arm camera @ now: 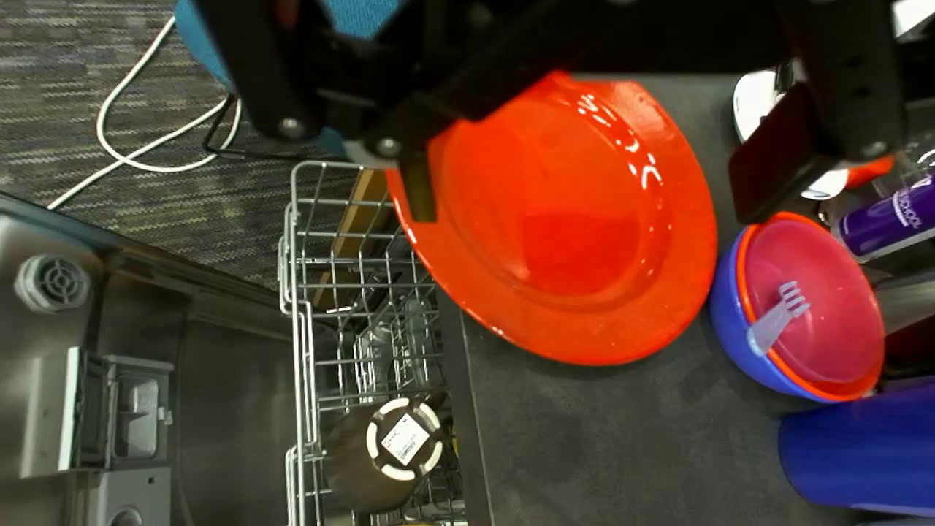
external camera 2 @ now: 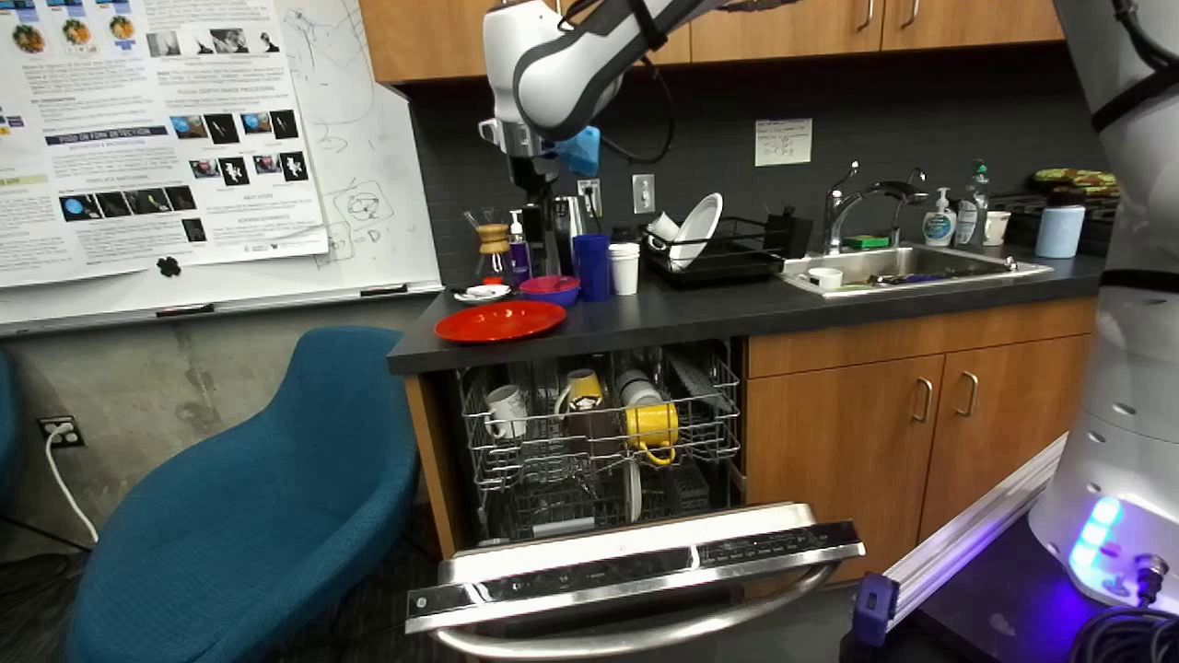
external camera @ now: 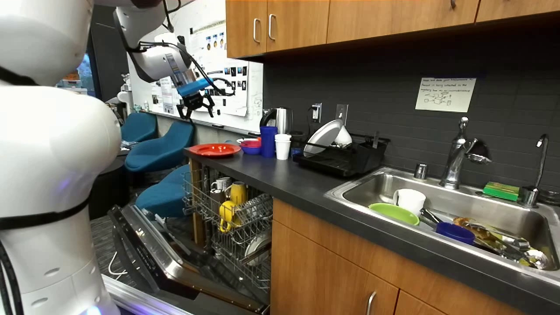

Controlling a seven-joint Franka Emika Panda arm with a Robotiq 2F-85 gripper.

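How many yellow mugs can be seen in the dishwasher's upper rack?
2. In an exterior view, one yellow mug is behind a brown mug; another yellow mug is further right in the picture, handle hanging down. More may be hidden deeper inside.

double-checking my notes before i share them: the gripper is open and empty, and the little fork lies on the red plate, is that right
Not quite: the wrist view shows the little fork lying in the pink bowl, not on the red plate. The rest holds: the gripper is open and empty.
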